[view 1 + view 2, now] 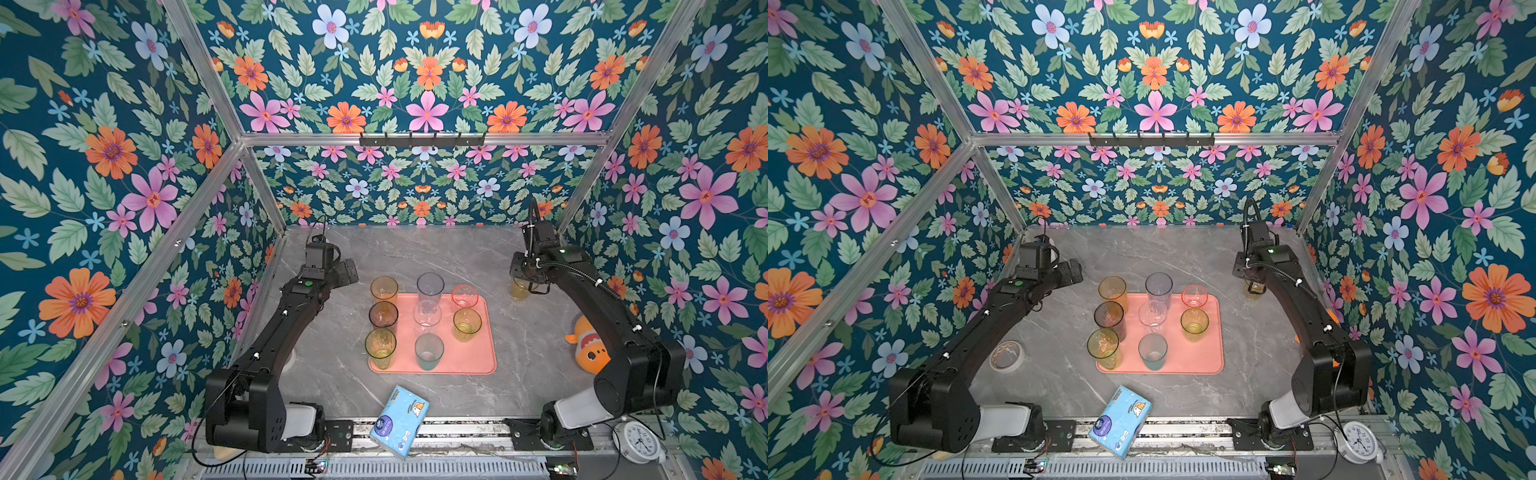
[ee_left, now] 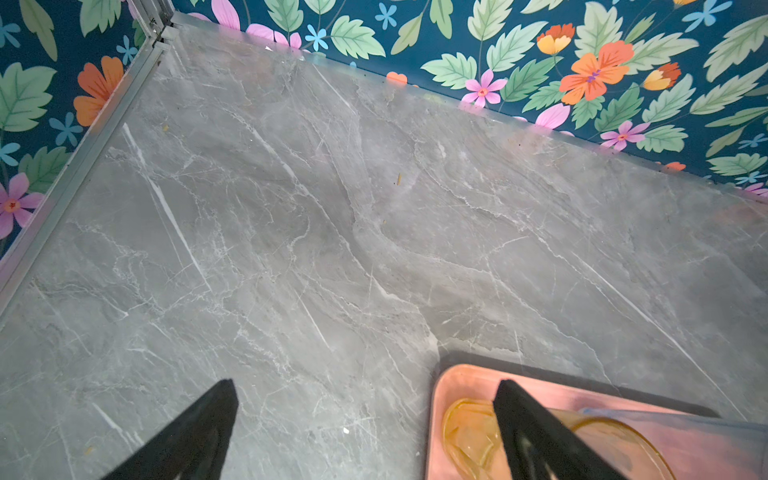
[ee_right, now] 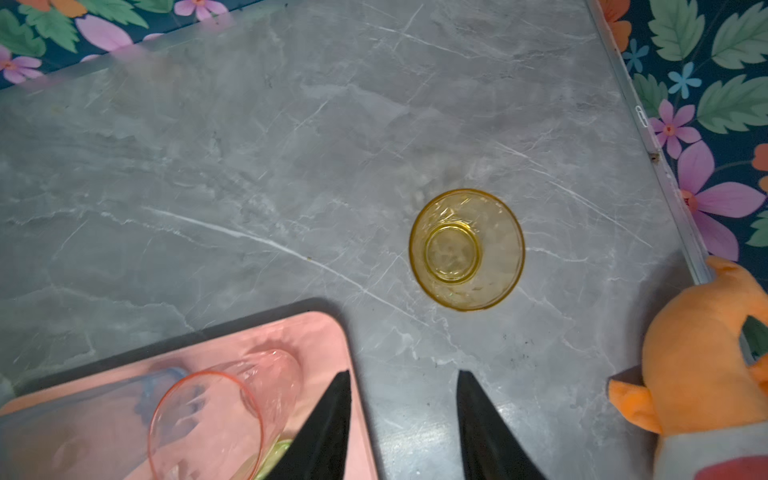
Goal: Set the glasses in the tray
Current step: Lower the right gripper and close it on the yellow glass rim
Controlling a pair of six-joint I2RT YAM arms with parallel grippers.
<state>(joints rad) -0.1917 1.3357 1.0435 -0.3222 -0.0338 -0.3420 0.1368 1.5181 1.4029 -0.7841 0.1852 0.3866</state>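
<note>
Eight glasses (image 1: 429, 351) stand on the tray (image 1: 469, 357). The yellow glass (image 3: 466, 249) stands alone on the worktop (image 3: 249, 145), off the tray's corner. The right tool (image 3: 403, 374) hangs near it, partly open and empty, probably to grasp it. The left tool (image 2: 368, 382) gapes wide, empty.

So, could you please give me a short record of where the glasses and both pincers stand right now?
tray: salmon-pink, mid-table, holds eight glasses, all upright
left out: yellow tumbler, upright on the table right of the tray
left pincer: open, empty, by the tray's far left corner
right pincer: open, empty, near the yellow tumbler, not touching it
clutter: blue tissue pack, orange plush toy
</note>
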